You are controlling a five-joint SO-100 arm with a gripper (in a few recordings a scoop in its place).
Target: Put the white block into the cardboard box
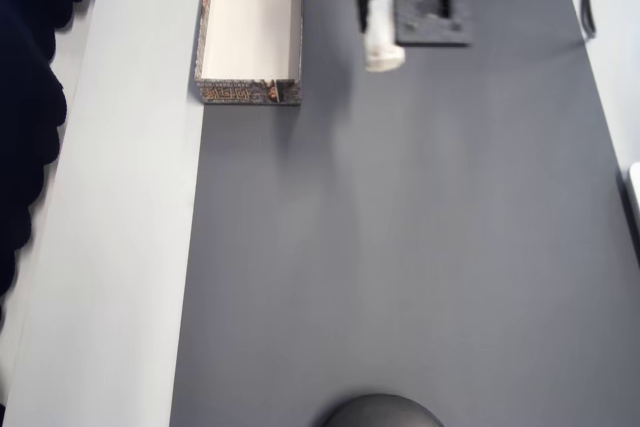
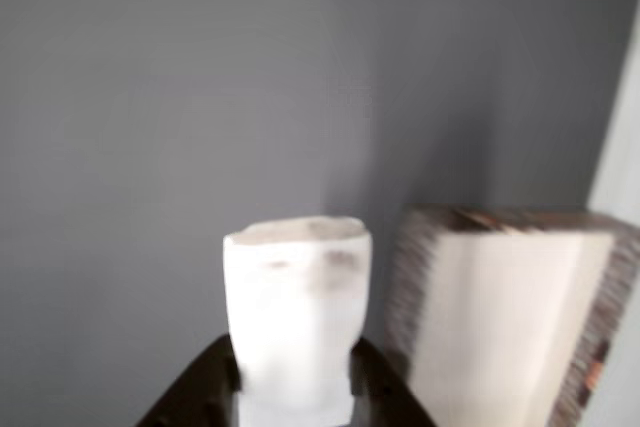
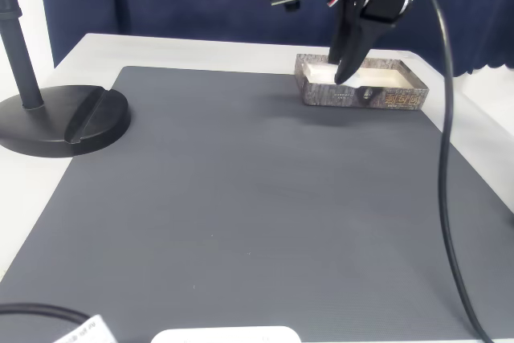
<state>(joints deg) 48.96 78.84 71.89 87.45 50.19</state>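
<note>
In the wrist view, the 2 dark fingers [image 2: 205, 387] sit at the bottom edge, closed against the lower sides of the white block [image 2: 297, 312], which stands up out of the gripper [image 2: 295, 387]. Just to the block's right in that view lies the cardboard box [image 2: 500, 317], its cream inside open, its patterned wall facing the block; the two look apart. Beyond both stretches the grey mat [image 2: 250, 77].

In the overhead view the block [image 1: 382, 37] hangs in the gripper [image 1: 378, 47] above the mat [image 1: 400, 247], to the right of the box [image 1: 250, 27] and outside its walls. The box rests at the mat's top left corner, partly on the pale table [image 1: 120, 247].

In the fixed view the gripper [image 3: 345, 74] points down in front of the box [image 3: 361, 86], and a black stand base [image 3: 64, 118] sits at left.
</note>
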